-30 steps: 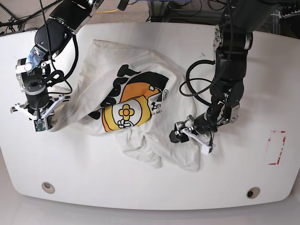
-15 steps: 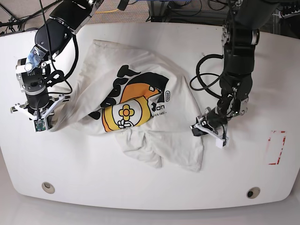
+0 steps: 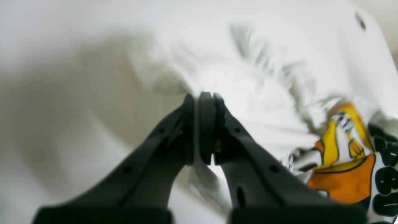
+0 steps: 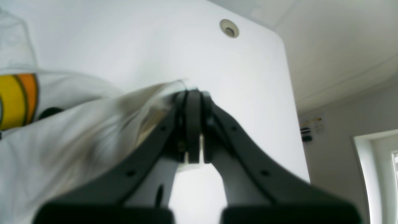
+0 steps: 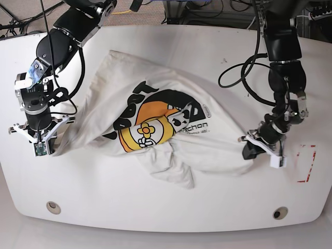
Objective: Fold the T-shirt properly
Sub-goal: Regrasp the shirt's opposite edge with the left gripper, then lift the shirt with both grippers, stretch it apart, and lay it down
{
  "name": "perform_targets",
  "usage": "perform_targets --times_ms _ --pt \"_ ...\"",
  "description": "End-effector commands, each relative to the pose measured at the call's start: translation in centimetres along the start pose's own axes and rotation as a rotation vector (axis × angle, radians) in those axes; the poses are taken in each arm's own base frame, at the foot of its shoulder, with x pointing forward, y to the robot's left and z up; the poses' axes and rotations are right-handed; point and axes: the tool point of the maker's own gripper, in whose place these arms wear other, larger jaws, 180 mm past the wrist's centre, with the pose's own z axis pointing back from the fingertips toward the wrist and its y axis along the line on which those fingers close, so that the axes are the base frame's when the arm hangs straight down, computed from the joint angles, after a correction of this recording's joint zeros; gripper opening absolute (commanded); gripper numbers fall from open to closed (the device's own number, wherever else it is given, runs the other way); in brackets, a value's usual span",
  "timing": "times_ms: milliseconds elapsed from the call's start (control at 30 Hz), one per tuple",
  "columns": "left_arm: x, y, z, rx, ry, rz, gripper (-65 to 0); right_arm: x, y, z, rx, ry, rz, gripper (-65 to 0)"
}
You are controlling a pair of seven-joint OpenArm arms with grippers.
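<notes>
Lettering on T-shirt point(image 5: 155, 124) mostly hidden in folds; left fingers point(image 3: 202, 102), right fingers point(image 4: 191, 96) both clamped on cloth.

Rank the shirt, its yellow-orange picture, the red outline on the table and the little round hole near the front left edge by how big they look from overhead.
1. T-shirt
2. yellow-orange picture
3. red outline
4. round hole
None look alike enough to be unsure.
</notes>
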Motion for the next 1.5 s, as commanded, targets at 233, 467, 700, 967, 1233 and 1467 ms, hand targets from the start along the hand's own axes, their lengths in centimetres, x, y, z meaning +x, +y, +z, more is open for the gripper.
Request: perform_targets --times_ms 233,467,700,967,1233,1467 --pt "9.4 -2.6 7.8 0.039 -0.213 -0.198 -64.0 7.7 -1.8 -2.2 -0.004 -0.171 0.025 -65.0" --pt "15.8 -3.6 10.6 0.067 -0.342 -0.340 -64.0 13.4 -1.5 -3.3 0.026 -0.264 0.094 -65.0" --pt "23.2 -2.1 14.8 0.168 -0.453 -0.377 -63.9 19.6 -3.3 -3.1 -0.001 -0.355 0.183 -65.0" --pt "30.3 -2.6 20.2 0.247 -0.603 -0.486 -63.9 26.0 -7.3 -1.3 -0.088 -0.430 0.241 -65.0" --pt "29.5 -2.6 19.6 0.255 -0.550 -0.533 -63.9 26.2 -9.3 -0.1 -0.151 -0.374 0.258 -65.0" --pt "22.2 -1.2 16.8 0.227 -0.370 -0.523 -63.9 17.6 -6.8 -0.9 -0.120 -0.228 0.270 -65.0"
